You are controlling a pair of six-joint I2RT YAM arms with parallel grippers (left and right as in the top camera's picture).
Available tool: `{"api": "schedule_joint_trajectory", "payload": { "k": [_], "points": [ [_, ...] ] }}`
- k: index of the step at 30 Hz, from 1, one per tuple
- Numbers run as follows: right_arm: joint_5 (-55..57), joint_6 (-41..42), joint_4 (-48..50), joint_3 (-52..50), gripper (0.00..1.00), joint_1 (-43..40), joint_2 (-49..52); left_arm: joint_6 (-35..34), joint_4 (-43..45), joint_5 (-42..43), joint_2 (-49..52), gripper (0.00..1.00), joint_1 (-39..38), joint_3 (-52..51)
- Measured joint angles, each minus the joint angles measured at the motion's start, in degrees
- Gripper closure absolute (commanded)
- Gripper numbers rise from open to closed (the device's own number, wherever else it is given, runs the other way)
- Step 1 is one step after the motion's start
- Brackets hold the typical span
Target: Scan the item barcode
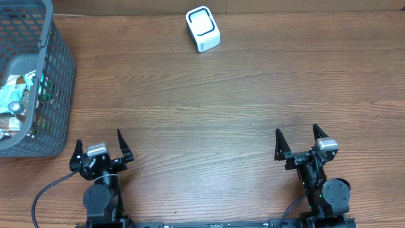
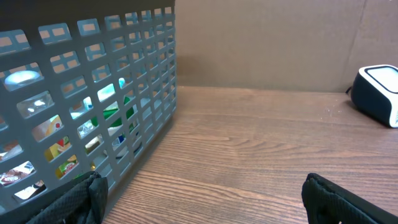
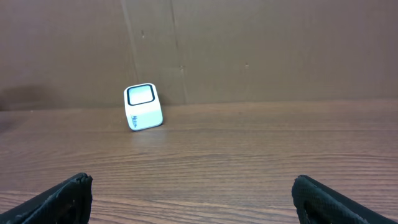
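The table (image 1: 209, 107) is warm mid-brown wood, with a fine darker grain running from its left edge to its right edge. At the far left corner the basket (image 1: 62, 76) is slate grey, its walls a regular grid of small rectangular holes. The packets (image 1: 12, 95) inside show teal, green and white, with touches of red and yellow. Near the far edge the scanner (image 1: 203, 29) is white, with a black outline round its pale window. By the near edge the left gripper (image 1: 99, 142) and right gripper (image 1: 297, 134) are black with silver-grey caps, and the cable (image 1: 47, 187) is black. The backdrop (image 3: 261, 50) is dull brown.
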Motion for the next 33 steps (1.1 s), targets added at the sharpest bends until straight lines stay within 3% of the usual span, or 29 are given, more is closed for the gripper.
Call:
{"api": "schedule_joint_trajectory", "payload": {
  "k": [27, 33],
  "points": [
    [0.0, 0.0, 2.3, 0.0, 0.00, 0.0, 0.0, 0.2, 0.5, -0.2, 0.0, 0.00, 0.0, 0.0],
    [-0.2, 0.4, 4.1, 0.0, 0.00, 0.0, 0.0, 1.6, 10.9, 2.8, 0.0, 0.00, -0.1, 0.0]
  ]
}}
